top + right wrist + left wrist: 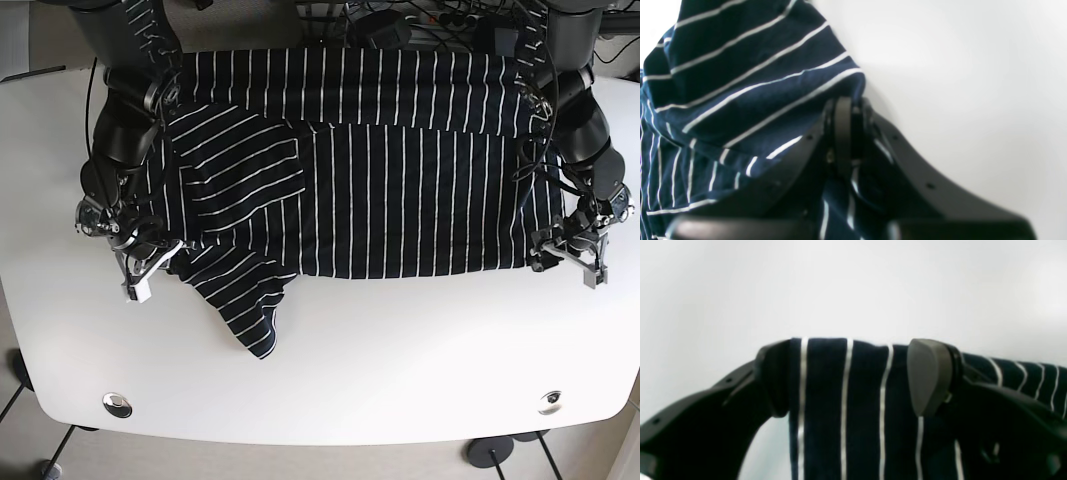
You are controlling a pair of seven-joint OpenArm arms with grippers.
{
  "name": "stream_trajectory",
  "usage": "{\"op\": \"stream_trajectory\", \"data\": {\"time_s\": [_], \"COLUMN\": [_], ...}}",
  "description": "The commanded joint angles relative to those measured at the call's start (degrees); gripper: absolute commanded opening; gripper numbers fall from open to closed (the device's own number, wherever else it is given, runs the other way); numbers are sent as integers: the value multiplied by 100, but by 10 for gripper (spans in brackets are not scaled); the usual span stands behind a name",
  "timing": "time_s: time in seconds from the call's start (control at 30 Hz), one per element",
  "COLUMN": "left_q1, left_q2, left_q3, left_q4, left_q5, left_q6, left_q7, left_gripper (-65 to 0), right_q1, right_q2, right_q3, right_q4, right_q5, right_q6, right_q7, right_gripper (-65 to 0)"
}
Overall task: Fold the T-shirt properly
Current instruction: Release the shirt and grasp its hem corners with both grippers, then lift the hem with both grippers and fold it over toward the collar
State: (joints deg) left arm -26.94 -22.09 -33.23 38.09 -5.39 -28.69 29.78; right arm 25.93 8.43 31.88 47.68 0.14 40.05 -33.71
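Observation:
A navy T-shirt (400, 200) with thin white stripes lies spread on the white table (400, 370). Its left part is folded over and bunched, and a sleeve (250, 315) points toward the front edge. My right gripper (150, 268) is at the shirt's lower left corner. In the right wrist view it (853, 130) is shut on a fold of the cloth (740, 83). My left gripper (572, 252) is at the shirt's lower right corner. In the left wrist view it (851, 378) stands open, its fingers (928, 376) wide apart on either side of the shirt's edge (843, 400).
Both arms reach in from the back corners of the table. Cables and gear (400, 20) lie behind the far edge. Two round metal fittings (118, 404) (548, 402) sit near the front corners. Bare white tabletop runs along the front.

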Motion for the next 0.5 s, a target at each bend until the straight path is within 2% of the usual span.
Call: {"op": "stream_trajectory", "data": {"time_s": [0.03, 0.1, 0.13, 0.17, 0.33, 0.43, 0.5], "left_q1": [-1, -1, -1, -1, 26, -9, -18], "left_q2": [-2, -2, -29, -90, -152, -152, -152], "left_q3": [101, 268, 312, 339, 330, 348, 348], "left_q4": [-59, -59, -59, -59, 855, 1497, 1998], "left_q5": [95, 86, 86, 86, 51, 51, 51], "left_q6": [-19, -2, 7, 7, -28, -46, -274], "left_q7": [244, 77, 7, -29, -90, 297, 552], "left_gripper": [-378, -562, -629, -649, -644, -644, -644], "right_q1": [75, 40, 40, 40, 57, 66, 66], "right_q2": [41, 41, 15, -12, -21, -21, -12], "right_q3": [-1, -1, -1, -10, -10, -19, -19], "right_q4": [195, 247, 274, 274, 590, 959, 1258], "right_q5": [-80, -80, -80, -80, -98, -107, -80], "right_q6": [-5, -5, -5, -5, -5, -5, -5], "right_q7": [-79, -79, -88, -88, -105, -193, -396], "right_gripper": [-633, -633, -633, -633, -634, -634, -634]}}
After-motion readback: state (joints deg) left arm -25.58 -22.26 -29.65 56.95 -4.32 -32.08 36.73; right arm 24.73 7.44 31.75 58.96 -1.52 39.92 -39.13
